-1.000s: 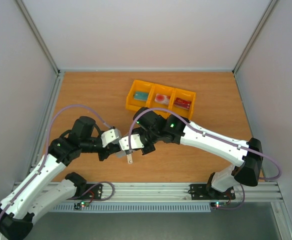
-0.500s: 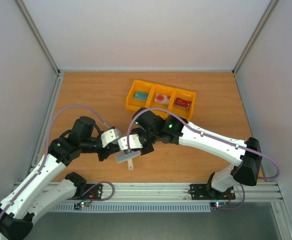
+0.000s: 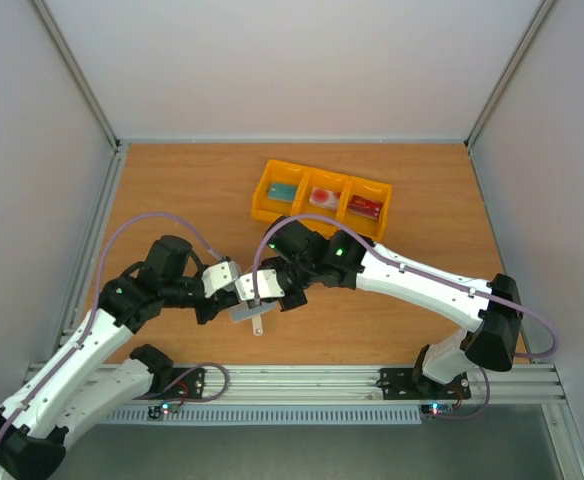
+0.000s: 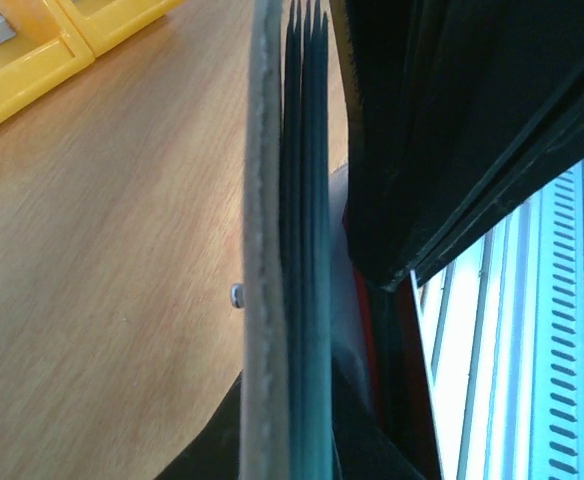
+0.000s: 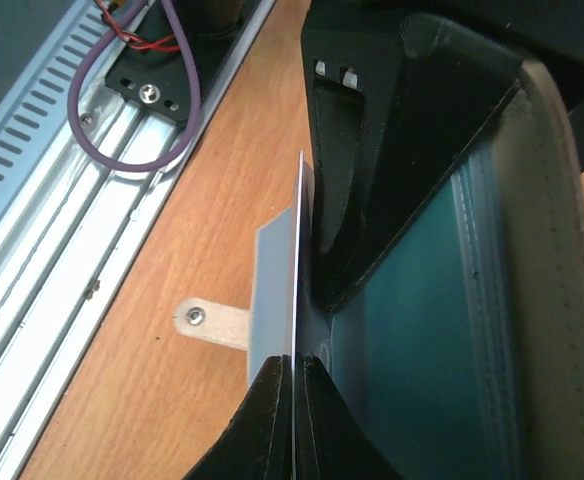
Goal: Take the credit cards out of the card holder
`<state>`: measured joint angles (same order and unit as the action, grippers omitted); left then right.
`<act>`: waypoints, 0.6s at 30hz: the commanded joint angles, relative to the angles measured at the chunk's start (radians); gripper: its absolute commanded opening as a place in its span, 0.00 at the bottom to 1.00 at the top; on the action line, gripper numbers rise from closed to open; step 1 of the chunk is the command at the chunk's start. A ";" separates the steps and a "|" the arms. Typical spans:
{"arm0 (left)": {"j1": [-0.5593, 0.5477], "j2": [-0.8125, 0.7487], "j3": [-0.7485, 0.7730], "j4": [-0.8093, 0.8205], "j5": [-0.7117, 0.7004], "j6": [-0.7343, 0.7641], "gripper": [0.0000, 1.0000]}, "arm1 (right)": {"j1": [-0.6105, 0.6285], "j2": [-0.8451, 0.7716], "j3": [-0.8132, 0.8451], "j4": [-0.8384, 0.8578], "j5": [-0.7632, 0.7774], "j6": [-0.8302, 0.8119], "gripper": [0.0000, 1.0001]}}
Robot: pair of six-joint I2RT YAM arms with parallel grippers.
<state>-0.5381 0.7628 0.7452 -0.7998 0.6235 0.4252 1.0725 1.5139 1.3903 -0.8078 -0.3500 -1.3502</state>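
Observation:
The card holder [image 3: 246, 312] hangs between both grippers well above the table, its strap tab [image 3: 259, 325] pointing down. My left gripper [image 3: 222, 284] is shut on its cream-beige cover; in the left wrist view the holder [image 4: 263, 250] stands edge-on between the jaws [image 4: 297, 440], and a dark red strip [image 4: 368, 345] shows beside the sleeves. My right gripper [image 3: 260, 292] is shut on the thin grey-blue flap [image 5: 275, 290] that carries the tab [image 5: 212, 322], pinching at its tips [image 5: 297, 368]. A teal card [image 3: 284, 191], a pinkish card [image 3: 322, 197] and a dark red card [image 3: 365, 207] lie in the yellow tray.
The yellow three-compartment tray [image 3: 261, 204] stands behind the grippers at mid-table, its corner also in the left wrist view [image 4: 32, 75]. The aluminium rail [image 5: 62, 170] runs along the table's near edge. Grey walls enclose the table on three sides.
The grey-blue flap has spread out a little from the cover and the strap tab has dropped slightly. Both arms have barely shifted.

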 commanded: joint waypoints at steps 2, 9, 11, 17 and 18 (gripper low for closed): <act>-0.007 -0.027 -0.034 -0.009 -0.006 0.122 0.00 | -0.037 -0.035 0.028 0.094 -0.010 0.090 0.02; -0.008 -0.030 -0.042 -0.011 0.001 0.130 0.00 | -0.075 -0.081 0.005 0.127 -0.081 0.136 0.03; -0.008 -0.031 -0.042 -0.011 0.002 0.130 0.00 | -0.075 -0.079 0.004 0.124 -0.090 0.137 0.03; -0.008 -0.032 -0.045 -0.019 -0.007 0.140 0.00 | -0.083 -0.069 0.000 0.129 -0.102 0.153 0.05; -0.008 -0.030 -0.040 -0.016 -0.011 0.135 0.00 | -0.088 -0.066 -0.005 0.130 -0.112 0.160 0.05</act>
<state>-0.5388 0.7372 0.7231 -0.7528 0.6128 0.5282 1.0134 1.4788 1.3846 -0.7715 -0.4446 -1.2263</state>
